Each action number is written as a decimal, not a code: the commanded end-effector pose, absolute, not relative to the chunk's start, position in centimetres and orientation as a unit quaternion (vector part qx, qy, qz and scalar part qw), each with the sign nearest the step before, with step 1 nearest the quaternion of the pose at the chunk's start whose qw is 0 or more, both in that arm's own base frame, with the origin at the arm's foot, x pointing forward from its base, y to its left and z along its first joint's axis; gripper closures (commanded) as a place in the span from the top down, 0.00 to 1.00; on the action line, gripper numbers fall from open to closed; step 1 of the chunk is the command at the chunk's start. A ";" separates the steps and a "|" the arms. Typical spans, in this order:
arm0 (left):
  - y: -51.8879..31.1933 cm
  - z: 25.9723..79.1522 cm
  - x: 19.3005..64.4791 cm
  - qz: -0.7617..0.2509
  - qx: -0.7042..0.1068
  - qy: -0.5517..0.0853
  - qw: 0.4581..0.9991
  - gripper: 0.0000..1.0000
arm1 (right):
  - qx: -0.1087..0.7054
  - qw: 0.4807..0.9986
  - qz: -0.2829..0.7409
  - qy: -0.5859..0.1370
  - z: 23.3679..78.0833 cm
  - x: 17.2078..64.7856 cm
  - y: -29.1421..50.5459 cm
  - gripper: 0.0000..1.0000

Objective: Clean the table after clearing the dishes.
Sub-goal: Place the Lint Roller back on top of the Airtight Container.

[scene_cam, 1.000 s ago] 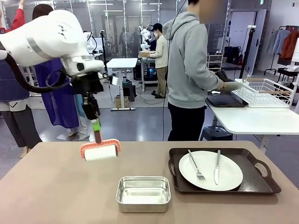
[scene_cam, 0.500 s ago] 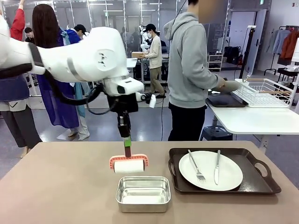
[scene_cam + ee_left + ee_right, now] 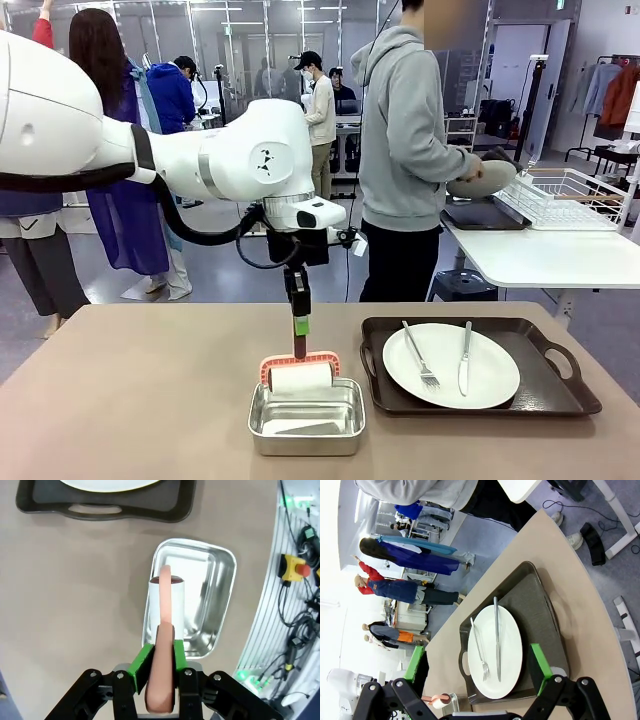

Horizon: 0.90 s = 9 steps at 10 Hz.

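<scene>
Steel pan (image 3: 306, 418) sits right under the left hand (image 3: 300, 326), tray (image 3: 560, 392) close on its right, but left of the hand, wide-open tabletop (image 3: 120, 400).

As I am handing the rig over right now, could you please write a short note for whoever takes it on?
Left gripper: shut on the roller, which hangs over the steel pan; contact unclear.
Right gripper: open, off to the side of the tray, facing the plate.
Plate, with fork and knife, sits on the tray on the table.
Done: roller in hand.
Left: set the roller down in the steel pan and let go.
</scene>
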<state>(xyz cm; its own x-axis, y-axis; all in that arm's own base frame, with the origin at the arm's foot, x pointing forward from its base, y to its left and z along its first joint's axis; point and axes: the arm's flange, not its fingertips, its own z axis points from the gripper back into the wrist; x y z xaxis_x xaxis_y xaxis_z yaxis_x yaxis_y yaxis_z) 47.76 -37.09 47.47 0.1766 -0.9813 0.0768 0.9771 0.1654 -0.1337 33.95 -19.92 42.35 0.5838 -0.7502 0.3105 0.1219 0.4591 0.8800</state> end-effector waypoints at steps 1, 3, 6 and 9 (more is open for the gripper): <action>-38.3 47.3 47.5 -0.634 -0.067 0.022 0.770 0.23 | 0.436 0.777 -0.275 -0.362 42.3 33.8 -19.8 1.00; -38.8 45.6 47.6 -0.633 -0.068 0.036 0.771 0.23 | 0.436 0.777 -0.275 -0.362 42.3 33.8 -19.8 1.00; -38.4 43.0 48.8 -0.639 -0.055 0.031 0.767 0.23 | 0.436 0.777 -0.275 -0.362 42.3 33.8 -19.8 1.00; -38.1 41.5 50.2 -0.649 -0.046 0.018 0.759 0.23 | 0.436 0.777 -0.275 -0.362 42.3 33.8 -19.8 1.00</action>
